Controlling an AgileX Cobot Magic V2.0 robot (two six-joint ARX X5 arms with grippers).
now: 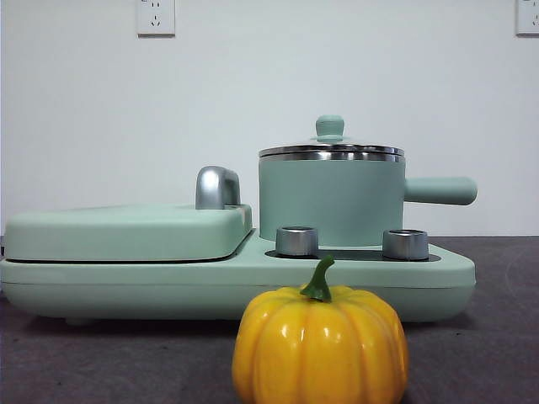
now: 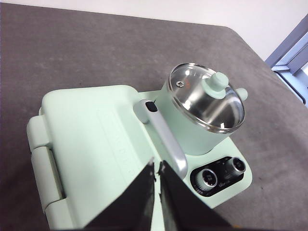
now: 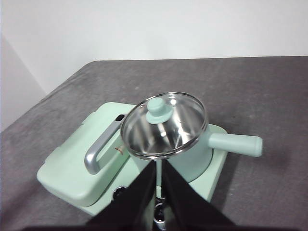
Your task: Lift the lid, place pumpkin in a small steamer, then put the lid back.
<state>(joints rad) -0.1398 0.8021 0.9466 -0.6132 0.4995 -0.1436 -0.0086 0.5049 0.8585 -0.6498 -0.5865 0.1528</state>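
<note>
The pumpkin (image 1: 320,347), glossy yellow-orange with a green stem, sits on the dark table at the front, before the appliance. The small steamer (image 1: 330,204) stands on the right end of the base with its side handle (image 1: 440,190) pointing right. The glass lid (image 1: 330,151) with its mint knob rests on the steamer. The lid also shows in the left wrist view (image 2: 207,98) and in the right wrist view (image 3: 163,126). My left gripper (image 2: 156,166) is shut and empty, high over the griddle cover. My right gripper (image 3: 159,164) is shut and empty, high above the steamer's near side. Neither arm shows in the front view.
The long mint-green base appliance (image 1: 210,282) carries a flat griddle cover (image 1: 126,231) with a silver handle (image 1: 217,187) on the left. Two silver knobs (image 1: 296,241) face front below the steamer. The dark table (image 1: 497,337) spreads around it.
</note>
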